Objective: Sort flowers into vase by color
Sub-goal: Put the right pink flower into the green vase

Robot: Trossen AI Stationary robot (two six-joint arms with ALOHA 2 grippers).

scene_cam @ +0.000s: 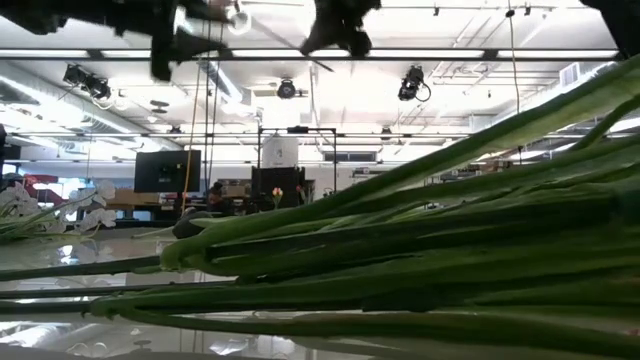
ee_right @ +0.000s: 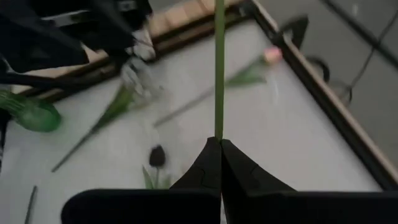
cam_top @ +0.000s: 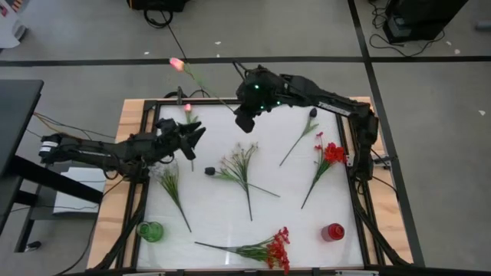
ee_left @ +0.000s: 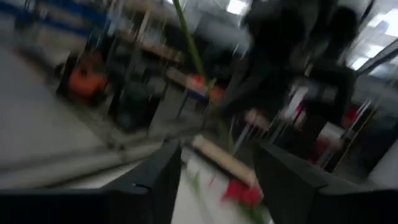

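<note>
High view, for your record: white table (cam_top: 222,222), grey floor. Right gripper (cam_top: 245,119) clamped on pink rosebud (cam_top: 177,63) stem, bud pointing beyond far edge. Left gripper (cam_top: 193,136) fingers apart.

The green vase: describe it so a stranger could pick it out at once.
Start at the white table in the high view and go to its near-left corner. There sits the green vase, a small round glass vessel beside a leafy stem. The only other vase is red, at the opposite near corner.
</note>
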